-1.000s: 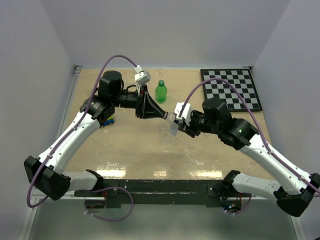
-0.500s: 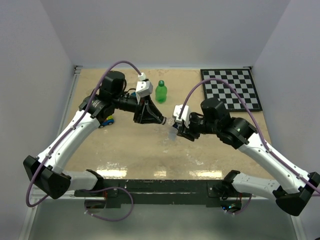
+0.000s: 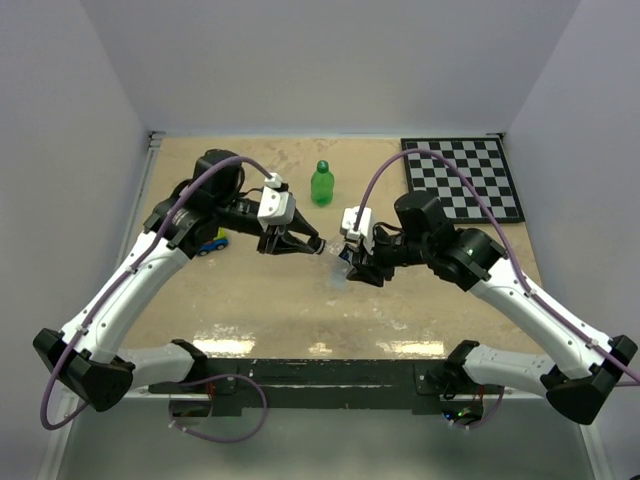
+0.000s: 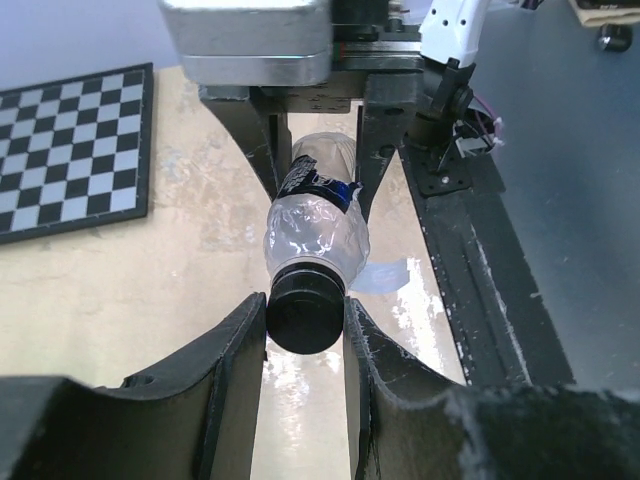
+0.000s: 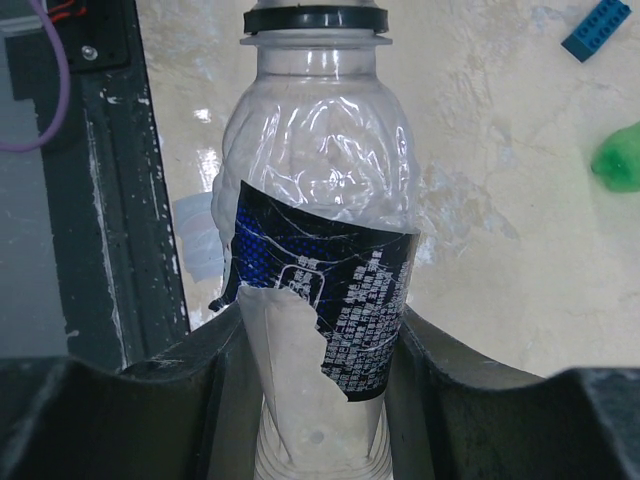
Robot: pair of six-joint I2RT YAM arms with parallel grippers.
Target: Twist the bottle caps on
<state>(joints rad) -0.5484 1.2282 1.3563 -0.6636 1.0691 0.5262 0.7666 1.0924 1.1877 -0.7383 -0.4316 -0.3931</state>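
Note:
My right gripper (image 5: 318,335) is shut on the clear bottle (image 5: 318,190) at its dark label band and holds it above the table, tilted with its cap end higher. The black cap (image 4: 305,312) sits on the bottle's neck. My left gripper (image 4: 305,300) is shut on this cap, with a fingertip pressed on each side. In the top view the two grippers meet mid-table, left (image 3: 320,246) and right (image 3: 360,262), with the bottle (image 3: 340,260) between them. The green bottle (image 3: 321,185) stands upright further back with a green cap on it.
A black-and-white checkerboard (image 3: 463,178) lies at the back right. A blue toy brick (image 3: 211,243) lies under my left arm and also shows in the right wrist view (image 5: 595,30). The dark front rail (image 3: 330,372) runs along the near edge.
My left wrist has rotated about the cap's axis, its white camera housing swinging from above the gripper round to its left. Both grippers and the bottle have shifted slightly.

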